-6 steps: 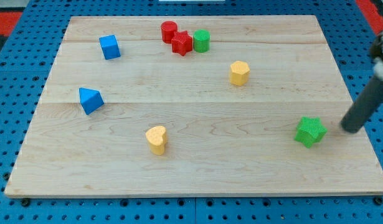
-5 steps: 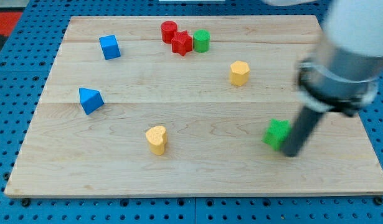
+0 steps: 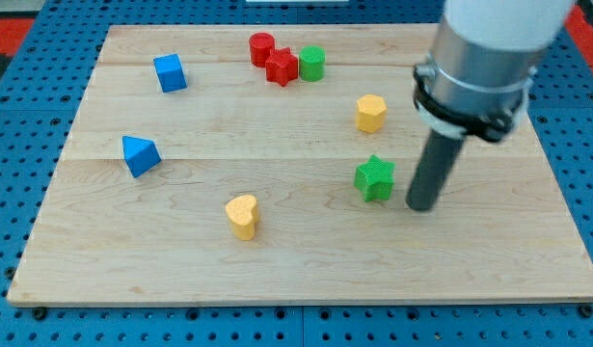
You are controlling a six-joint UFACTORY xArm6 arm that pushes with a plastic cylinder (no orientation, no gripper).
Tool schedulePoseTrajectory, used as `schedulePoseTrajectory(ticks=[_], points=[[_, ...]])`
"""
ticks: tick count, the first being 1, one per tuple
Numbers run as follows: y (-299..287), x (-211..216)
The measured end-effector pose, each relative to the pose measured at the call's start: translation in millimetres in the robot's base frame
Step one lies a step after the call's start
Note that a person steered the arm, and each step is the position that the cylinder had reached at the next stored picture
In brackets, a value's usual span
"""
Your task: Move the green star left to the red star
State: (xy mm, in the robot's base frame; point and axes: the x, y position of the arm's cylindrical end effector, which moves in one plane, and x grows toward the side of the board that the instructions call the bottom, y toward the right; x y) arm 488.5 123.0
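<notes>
A pale wooden board serves as the bench (image 3: 306, 280), lying on a blue pegboard surface (image 3: 16, 193). At the upper middle of the frame, a red cylinder block (image 3: 261, 47) and a green cylinder block (image 3: 311, 64) stand close together. A blue cube block (image 3: 169, 72) sits upper left, a blue triangular block (image 3: 140, 155) at middle left. A yellow hexagonal block (image 3: 370, 113) stands right of centre; a yellow heart-shaped block (image 3: 242, 216) sits lower centre.

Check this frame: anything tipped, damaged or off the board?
Nothing stands out. All eight blocks sit flat on the board; the green star lies just left of my tip, far from the red star.
</notes>
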Motion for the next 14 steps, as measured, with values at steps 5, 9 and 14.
schedulePoseTrajectory(ticks=[5,9,14], points=[[-98,-67],[-196,-62],[-202,-159]])
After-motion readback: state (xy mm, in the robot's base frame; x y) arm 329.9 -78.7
